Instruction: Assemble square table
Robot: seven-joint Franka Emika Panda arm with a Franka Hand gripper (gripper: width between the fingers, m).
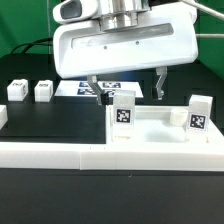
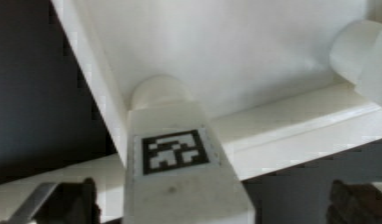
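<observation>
The claw [image 1: 127, 96] hung above the square slab [image 1: 160, 120] with its jaws spread wide and nothing held between them. In the exterior view the two fingers [image 1: 93, 90] stood either side of the first leg block [image 1: 122, 108] without touching it.

This block stood upright on the slab at the corner toward the exterior view's left, with its black-and-white tag facing the camera. The second leg block [image 1: 198, 112] stood upright at the slab's corner toward the exterior view's right. Whether either block was fastened could not be told.

The slab lay flat on the black table [image 1: 50, 118], just behind the long rail fence [image 1: 50, 150]. The third leg block [image 1: 17, 91] and the fourth leg block [image 1: 43, 91] stood loose on the table, well apart from the slab, toward the exterior view's left. The marker board [image 1: 72, 88] lay to their right in that view.

The wrist view showed the claw [image 2: 209, 202] open, its dark fingertips [image 2: 63, 205] flanking the first leg block [image 2: 170, 150]. The slab [image 2: 223, 60] and second leg block [image 2: 360, 55] were also visible.
</observation>
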